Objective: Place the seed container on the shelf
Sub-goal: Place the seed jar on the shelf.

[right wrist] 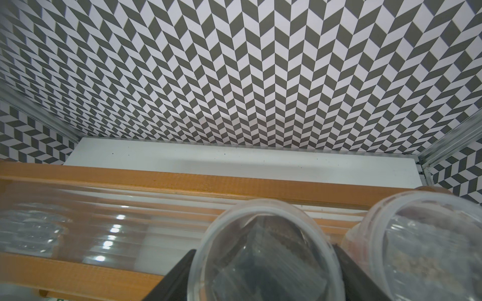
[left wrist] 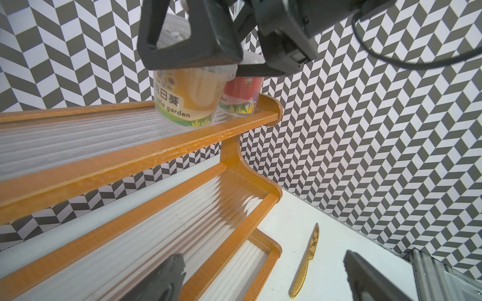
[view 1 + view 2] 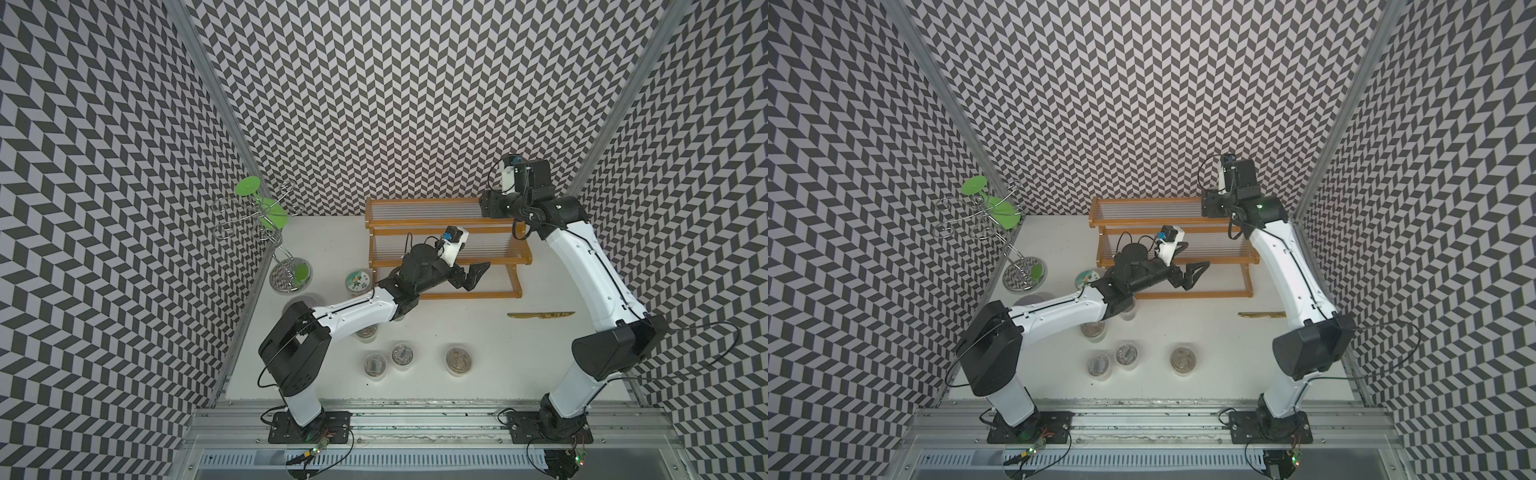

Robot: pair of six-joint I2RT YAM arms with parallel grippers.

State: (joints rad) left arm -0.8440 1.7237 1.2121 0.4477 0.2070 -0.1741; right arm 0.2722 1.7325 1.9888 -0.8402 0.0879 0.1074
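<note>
One yellow seed container [image 2: 182, 99] stood on the shelf [image 2: 146, 153], top tier. Right jaws straddled it, grip unclear; left jaws spread wide.

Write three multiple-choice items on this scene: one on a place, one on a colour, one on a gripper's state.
1. The yellow-labelled clear seed container sits on which tier of the orange-brown wooden shelf? A top B middle C bottom
2. The serrated knife on the white table is: A silver B gold C black
3. The left gripper is: A shut on a jar B shut on the knife C open, empty
Key: 1 A, it sits behind the top rail; 2 B, blade and handle are gold; 3 C, its jaws stand wide apart, nothing between.
</note>
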